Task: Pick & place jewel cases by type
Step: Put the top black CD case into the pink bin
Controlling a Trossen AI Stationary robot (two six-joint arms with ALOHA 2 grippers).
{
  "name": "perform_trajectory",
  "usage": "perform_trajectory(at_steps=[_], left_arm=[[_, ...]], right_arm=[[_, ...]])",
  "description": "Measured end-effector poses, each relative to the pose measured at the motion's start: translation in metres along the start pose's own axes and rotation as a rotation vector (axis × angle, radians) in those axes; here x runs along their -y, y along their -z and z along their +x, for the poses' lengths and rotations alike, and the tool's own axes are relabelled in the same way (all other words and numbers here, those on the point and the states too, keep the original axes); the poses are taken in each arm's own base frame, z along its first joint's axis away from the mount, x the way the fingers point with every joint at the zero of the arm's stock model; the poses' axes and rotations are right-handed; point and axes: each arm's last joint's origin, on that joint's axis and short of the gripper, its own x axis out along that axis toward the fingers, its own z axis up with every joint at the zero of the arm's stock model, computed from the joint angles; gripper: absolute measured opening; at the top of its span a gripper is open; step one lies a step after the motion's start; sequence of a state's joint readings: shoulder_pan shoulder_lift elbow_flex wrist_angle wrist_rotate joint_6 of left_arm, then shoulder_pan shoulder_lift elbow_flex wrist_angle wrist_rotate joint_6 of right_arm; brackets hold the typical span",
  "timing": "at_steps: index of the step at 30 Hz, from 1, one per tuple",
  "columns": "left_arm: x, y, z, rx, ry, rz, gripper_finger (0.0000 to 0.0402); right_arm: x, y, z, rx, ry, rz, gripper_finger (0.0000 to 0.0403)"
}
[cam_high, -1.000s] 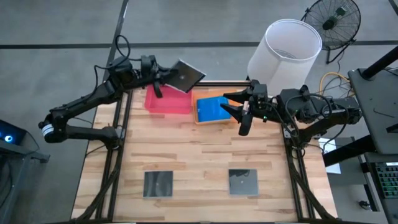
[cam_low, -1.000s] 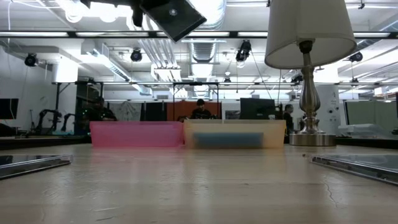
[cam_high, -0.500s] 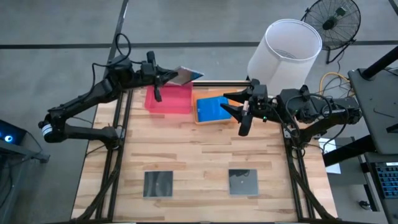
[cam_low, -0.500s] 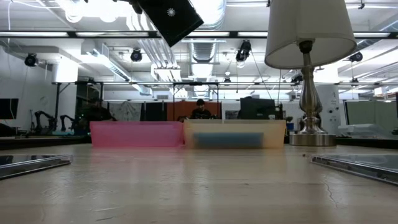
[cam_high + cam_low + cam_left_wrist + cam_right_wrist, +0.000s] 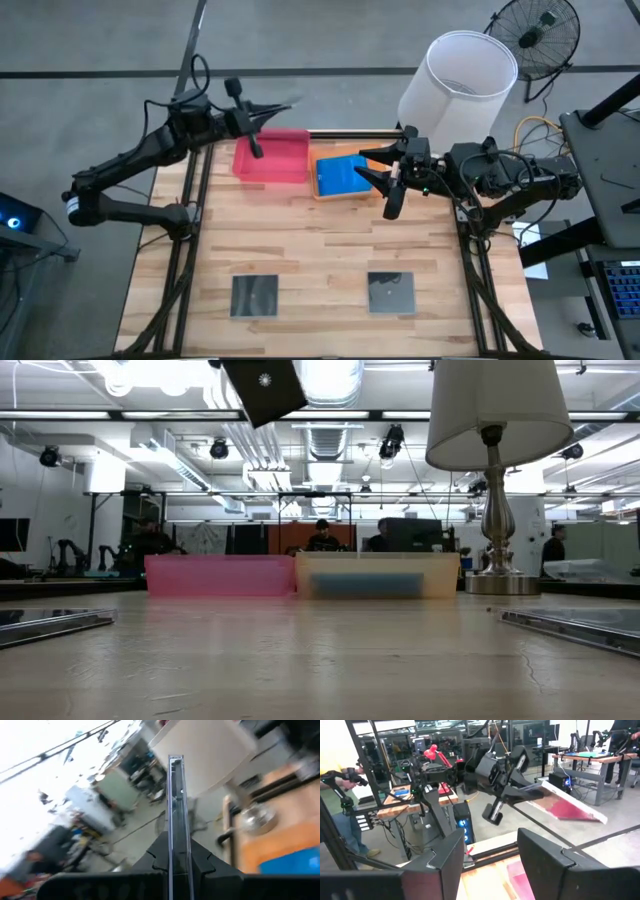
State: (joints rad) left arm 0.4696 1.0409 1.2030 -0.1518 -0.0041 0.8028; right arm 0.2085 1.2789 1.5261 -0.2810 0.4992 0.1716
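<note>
High view: left arm reaches from the table's left edge toward the far side, its left gripper [image 5: 262, 108] raised above the pink tray [image 5: 270, 160] and clenched on a dark jewel case [image 5: 275, 106], which shows here edge-on as a thin sliver pointing away from the wrist. Right arm extends from the right edge, the right gripper [image 5: 385, 175] beside the orange tray [image 5: 322, 192], its fingers spread and holding nothing. A blue case [image 5: 343, 175] lies flat in that tray. Two more dark cases [image 5: 255, 295] [image 5: 390, 292] lie flat on the table's [image 5: 320, 240] near half, well apart.

Low view: held case [image 5: 264, 388] hangs high over the pink tray [image 5: 218, 575], tilted, one corner downward. The orange tray [image 5: 376, 576] stands just beside the pink one.

Left wrist view: case [image 5: 176, 815] stands on edge between the two fingers [image 5: 159, 857], its long axis running straight out from the gripper.

Right wrist view: fingers [image 5: 547, 857] stand apart, empty; the left arm shows beyond with the case [image 5: 567, 800] sloping downward.
</note>
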Motion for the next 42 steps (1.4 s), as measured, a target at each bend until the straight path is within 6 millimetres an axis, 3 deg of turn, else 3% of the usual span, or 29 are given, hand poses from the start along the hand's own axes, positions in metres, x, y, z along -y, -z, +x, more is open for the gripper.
perform_trajectory(at_steps=[6,13,20,31,42], left_arm=[[0.006,-0.002,0.001,-0.143,-0.099,0.176,0.0],[0.009,0.003,0.002,-0.291,-0.177,0.168,0.0],[0.004,0.014,0.002,-0.276,-0.209,-0.25,0.0],[0.006,0.046,0.016,-0.312,-0.259,-0.735,0.0],[0.031,0.09,0.027,-0.334,-0.351,-1.141,0.0]], right_arm=[[0.0,0.0,0.0,0.0,0.0,0.0,0.0173],[0.0,0.0,0.0,0.0,0.001,-0.015,0.0171],[0.0,0.0,0.0,0.003,0.001,-0.017,0.0173],[0.0,0.0,0.0,0.002,0.002,-0.017,0.0163],[0.0,0.0,0.0,-0.001,0.001,-0.019,0.0148]])
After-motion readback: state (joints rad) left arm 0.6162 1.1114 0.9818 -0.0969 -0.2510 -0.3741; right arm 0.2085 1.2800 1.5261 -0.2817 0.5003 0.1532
